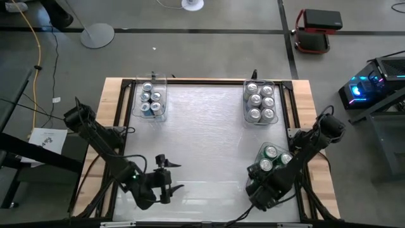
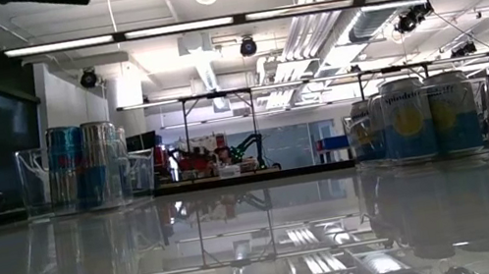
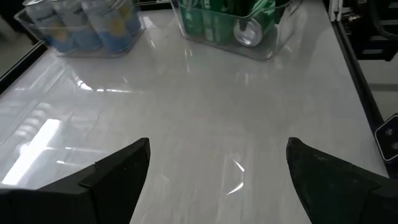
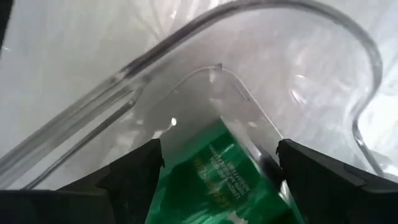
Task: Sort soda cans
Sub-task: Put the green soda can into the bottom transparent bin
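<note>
Three clear bins hold the soda cans. The far-left bin (image 1: 152, 99) has blue and silver cans (image 2: 81, 169). The far-right bin (image 1: 260, 101) has pale blue cans (image 2: 421, 117). The near-right bin (image 1: 292, 149) holds green cans (image 1: 271, 152), one of them lying on its side (image 3: 249, 31). My right gripper (image 1: 257, 177) reaches down into this bin's near end, with a green can (image 4: 217, 174) between its fingers. My left gripper (image 1: 169, 175) hovers open over bare table near the near edge, pointing right (image 3: 217, 180). My right gripper has the green can's side wall (image 4: 186, 180) between its two fingers, one finger on each side. It comes nearly straight down into the near-right bin. The can sits inside the bin's clear wall (image 4: 249, 106). The contact places are hidden by the fingers.
The middle of the white tabletop (image 1: 202, 139) lies bare between the bins. A wooden border (image 1: 319, 183) and a dark frame run round the table. The right arm (image 1: 304, 149) lies across the near-right bin.
</note>
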Motion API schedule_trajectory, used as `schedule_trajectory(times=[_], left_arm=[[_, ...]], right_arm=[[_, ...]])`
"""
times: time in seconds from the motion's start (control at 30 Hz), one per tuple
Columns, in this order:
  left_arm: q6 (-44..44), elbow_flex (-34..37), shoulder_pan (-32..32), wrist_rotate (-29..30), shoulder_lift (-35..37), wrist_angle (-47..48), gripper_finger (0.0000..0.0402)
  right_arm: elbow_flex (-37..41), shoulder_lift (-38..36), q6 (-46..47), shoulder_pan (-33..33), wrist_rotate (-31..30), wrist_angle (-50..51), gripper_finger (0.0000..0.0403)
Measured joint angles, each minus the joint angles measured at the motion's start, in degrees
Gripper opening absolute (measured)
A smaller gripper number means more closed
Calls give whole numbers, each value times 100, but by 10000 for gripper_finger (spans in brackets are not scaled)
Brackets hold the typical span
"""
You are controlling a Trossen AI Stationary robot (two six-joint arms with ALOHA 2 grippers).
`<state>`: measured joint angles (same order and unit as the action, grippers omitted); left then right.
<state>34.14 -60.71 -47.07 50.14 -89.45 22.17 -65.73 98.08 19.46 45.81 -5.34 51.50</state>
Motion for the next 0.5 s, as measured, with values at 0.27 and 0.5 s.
schedule_trajectory(times=[0.27, 0.5], left_arm=[[-292, -2, 139, -233, 0, -288, 353], [-292, 0, 169, -248, 0, -269, 353]], right_arm=[[168, 3, -44, -252, 747, -137, 312], [82, 28, 18, -263, 1181, 111, 312]])
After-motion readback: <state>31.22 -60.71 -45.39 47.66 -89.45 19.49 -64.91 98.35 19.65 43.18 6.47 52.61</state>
